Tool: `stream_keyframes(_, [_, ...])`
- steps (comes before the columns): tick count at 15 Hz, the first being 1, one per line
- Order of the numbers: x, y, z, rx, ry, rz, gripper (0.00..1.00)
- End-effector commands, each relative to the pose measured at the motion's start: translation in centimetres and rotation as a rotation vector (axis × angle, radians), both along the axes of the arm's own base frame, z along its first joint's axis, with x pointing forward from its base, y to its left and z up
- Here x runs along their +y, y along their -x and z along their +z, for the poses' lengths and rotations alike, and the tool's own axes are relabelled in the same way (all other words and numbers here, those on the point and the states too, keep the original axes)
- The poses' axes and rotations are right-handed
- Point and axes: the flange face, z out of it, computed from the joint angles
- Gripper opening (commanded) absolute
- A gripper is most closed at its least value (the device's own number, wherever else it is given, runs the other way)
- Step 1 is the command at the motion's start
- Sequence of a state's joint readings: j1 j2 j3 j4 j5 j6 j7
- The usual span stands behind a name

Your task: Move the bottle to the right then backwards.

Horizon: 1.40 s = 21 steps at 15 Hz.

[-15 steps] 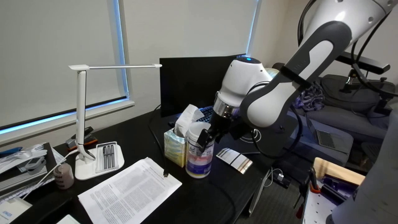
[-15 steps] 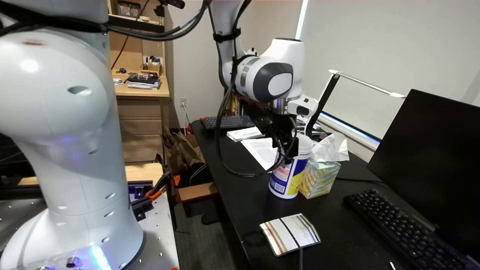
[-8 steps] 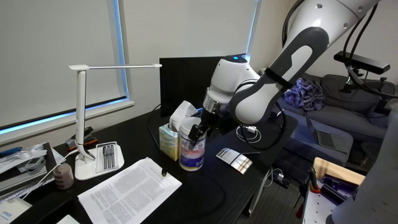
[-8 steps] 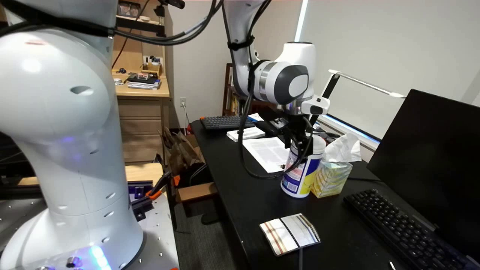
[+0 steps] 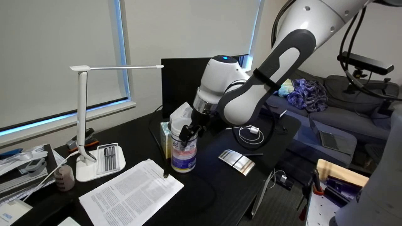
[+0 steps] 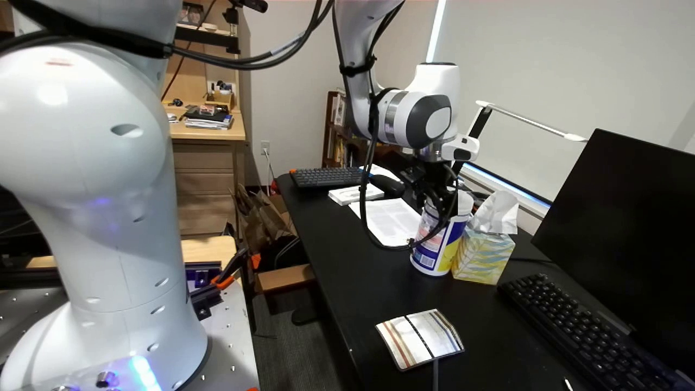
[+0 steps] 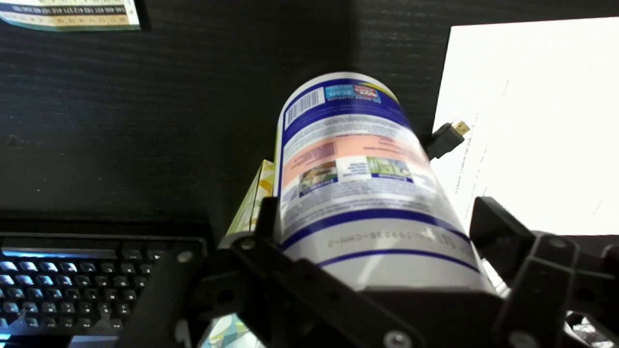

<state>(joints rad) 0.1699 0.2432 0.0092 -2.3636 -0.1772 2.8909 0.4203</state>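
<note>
Black gripper [image 7: 376, 217] open around smooth cylindrical plastic bottle [image 7: 355, 169], wrist-view centre, patterned cube tissue box [image 7: 260, 193] just beside, square-keyed keyboard [image 7: 87, 285] lower left

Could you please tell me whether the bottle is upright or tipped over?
Upright: in both exterior views the bottle has its base down and white top uppermost, beside the tissue box.

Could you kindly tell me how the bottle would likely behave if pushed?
The bottle probably slides rather than tips if pushed low, since it looks upright and wide-based. With no dents showing, it is likely fairly stiff. Its smooth label might slip in the pincer.
</note>
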Motion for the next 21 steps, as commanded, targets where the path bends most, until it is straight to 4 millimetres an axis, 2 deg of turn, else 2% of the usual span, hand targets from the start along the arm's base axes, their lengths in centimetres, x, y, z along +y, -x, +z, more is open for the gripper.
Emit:
stream_keyframes(1, [0.0,0.4,0.6,0.049,-0.003,0.033,1.0])
stream_keyframes(4, [1.1,2.1,0.8,0.125,-0.052,0.116,1.0])
stream_keyframes(8, [1.4,5.1,3.1,0.175,-0.052,0.193,1.0])
stream_keyframes(10, [0.7,6.9,4.9,0.196,-0.014,0.192,1.0])
stream_keyframes(12, [-0.2,8.8,7.7,0.246,0.034,0.191,1.0])
stream_keyframes(18, [-2.5,11.6,17.9,0.325,0.027,0.292,1.0])
stream_keyframes(19, [-1.7,10.5,15.7,0.324,0.036,0.245,1.0])
stream_keyframes(21, [-2.4,11.3,18.1,0.309,0.035,0.262,1.0])
